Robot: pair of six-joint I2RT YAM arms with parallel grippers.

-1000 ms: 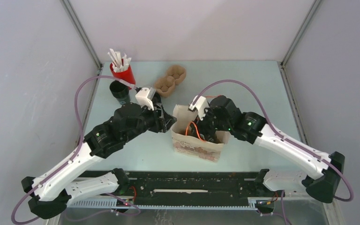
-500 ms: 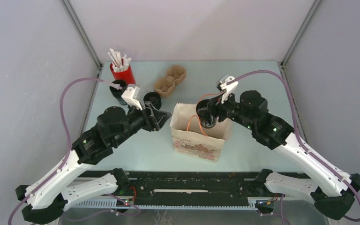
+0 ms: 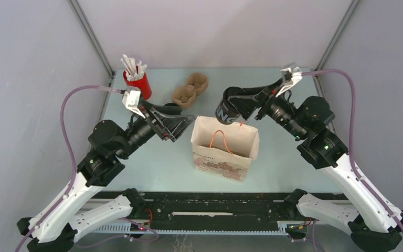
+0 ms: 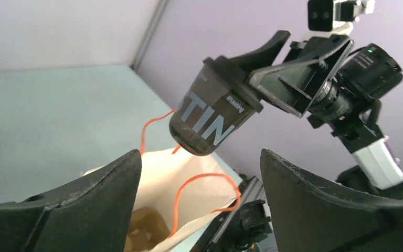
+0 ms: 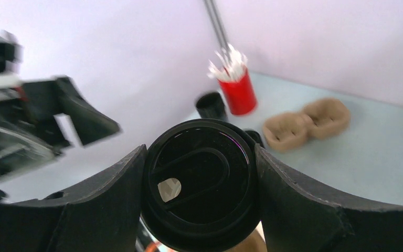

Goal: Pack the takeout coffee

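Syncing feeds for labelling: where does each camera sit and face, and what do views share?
Top external: above, behind the bases, facing down at the table; both arms show.
Left wrist: past the open left gripper toward the right gripper holding the coffee cup over the paper bag.
Right wrist: between its own fingers onto the lid; red cup beyond.
Shared: the coffee cup, all three.

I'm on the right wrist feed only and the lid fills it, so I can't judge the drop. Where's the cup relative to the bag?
Observer: The takeout coffee hangs tilted above the far rim of the open paper bag, not inside it.
Operator: Anything across the opening?
Observer: The bag's orange handles arch over the mouth, one right below the cup.
Operator: And the left arm?
Observer: The left gripper is open and empty, just beside the bag's left edge.
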